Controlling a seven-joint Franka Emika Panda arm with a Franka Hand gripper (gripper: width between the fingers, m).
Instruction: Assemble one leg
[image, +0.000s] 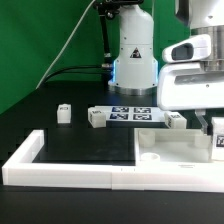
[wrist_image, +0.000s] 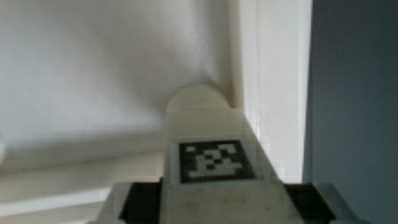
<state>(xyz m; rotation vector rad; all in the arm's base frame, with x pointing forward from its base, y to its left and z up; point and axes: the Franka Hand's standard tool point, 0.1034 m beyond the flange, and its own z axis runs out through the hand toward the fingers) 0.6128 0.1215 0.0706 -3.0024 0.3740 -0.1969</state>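
Observation:
In the wrist view my gripper (wrist_image: 217, 208) is shut on a white leg (wrist_image: 210, 125) with a black-and-white tag. The leg's rounded tip points at the large white square panel (wrist_image: 89, 90), close to its edge; I cannot tell if it touches. In the exterior view the gripper (image: 210, 126) hangs at the right edge over the panel (image: 175, 150), with the held leg's tag (image: 219, 141) just showing. Three more legs lie loose on the black table: one far left (image: 64, 112), one by the marker board (image: 96, 118), one behind the panel (image: 176, 120).
The marker board (image: 132, 113) lies in front of the robot base (image: 133, 60). The long white L-shaped border wall (image: 60, 172) runs along the front and the exterior view's left. A dark strip of table (wrist_image: 356, 100) shows beside the panel edge.

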